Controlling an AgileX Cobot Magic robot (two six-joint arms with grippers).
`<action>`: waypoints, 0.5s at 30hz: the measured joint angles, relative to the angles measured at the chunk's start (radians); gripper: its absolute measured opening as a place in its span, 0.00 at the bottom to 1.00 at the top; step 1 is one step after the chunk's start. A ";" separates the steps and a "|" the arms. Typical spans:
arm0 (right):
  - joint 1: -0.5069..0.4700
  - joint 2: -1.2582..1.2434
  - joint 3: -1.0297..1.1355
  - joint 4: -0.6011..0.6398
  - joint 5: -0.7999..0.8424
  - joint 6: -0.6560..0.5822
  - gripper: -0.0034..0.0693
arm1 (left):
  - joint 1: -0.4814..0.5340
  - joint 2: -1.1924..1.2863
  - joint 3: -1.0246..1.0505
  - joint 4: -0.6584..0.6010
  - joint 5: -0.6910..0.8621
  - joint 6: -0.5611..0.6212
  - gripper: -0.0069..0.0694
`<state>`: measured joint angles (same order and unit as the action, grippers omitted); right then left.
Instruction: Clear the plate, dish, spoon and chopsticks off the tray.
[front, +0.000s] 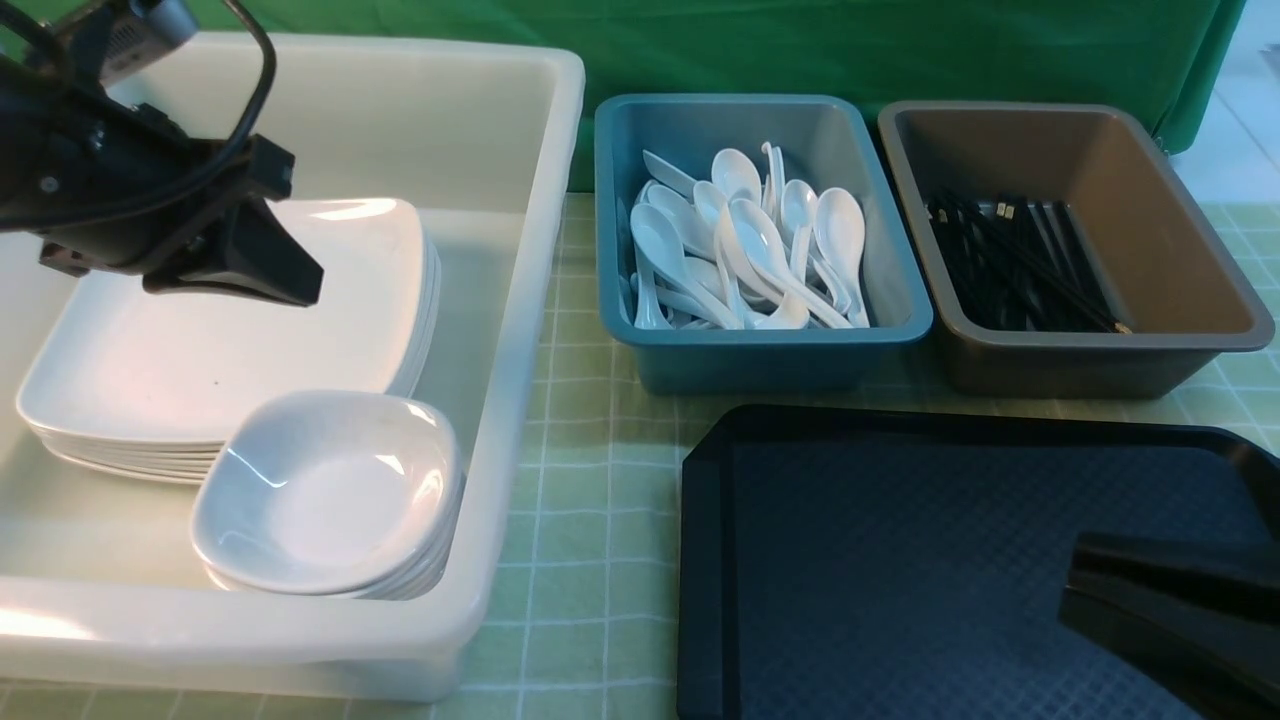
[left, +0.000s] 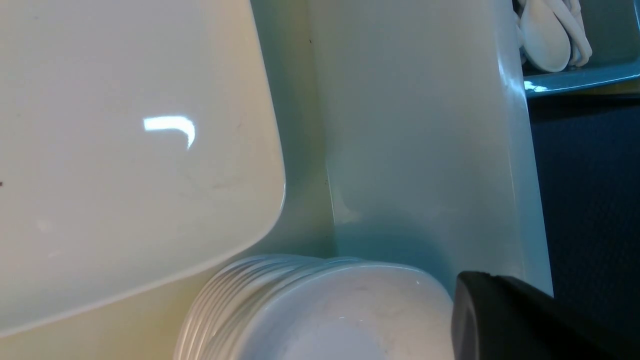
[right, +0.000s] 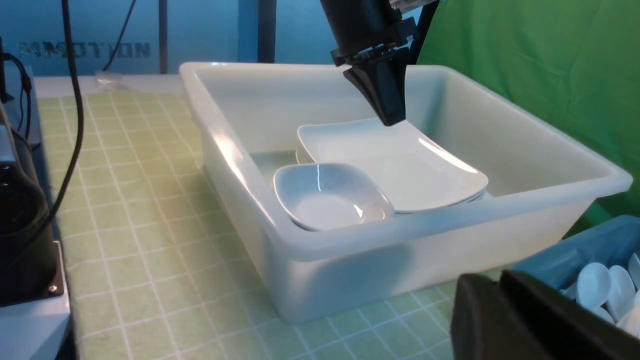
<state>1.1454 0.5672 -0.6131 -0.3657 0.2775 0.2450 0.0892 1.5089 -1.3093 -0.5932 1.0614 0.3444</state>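
Tray (front: 960, 500) looks bare wherever visible; near-right corner hidden behind right gripper (front: 1170, 610). Plate (front: 230, 330) sits on top of the stack in white tub (front: 540, 200), dishes (front: 330, 490) stacked beside it. Spoons (front: 750, 240) piled in teal tub (front: 760, 350), chopsticks (front: 1020, 265) in brown tub (front: 1200, 340). Looks essentially done. Left gripper (front: 285, 275) hovers well above the plate, holding nothing, fingers seemingly together. Right gripper high over the tray; nearly shut.

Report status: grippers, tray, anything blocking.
Left gripper above the big white square plate in the white tub, empty. Right gripper high over the bare black plastic tray. No obstruction seen.
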 joint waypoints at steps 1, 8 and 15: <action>0.000 0.000 0.000 0.001 0.000 0.000 0.11 | 0.000 0.000 0.000 0.000 0.000 0.000 0.07; 0.000 0.000 0.000 0.001 0.000 0.000 0.14 | 0.000 0.000 0.000 0.000 -0.005 0.001 0.07; 0.000 0.000 0.004 0.002 0.001 0.000 0.17 | 0.000 0.000 0.000 0.000 -0.005 0.001 0.07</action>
<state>1.1454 0.5672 -0.6092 -0.3637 0.2787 0.2450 0.0892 1.5089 -1.3093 -0.5932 1.0568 0.3453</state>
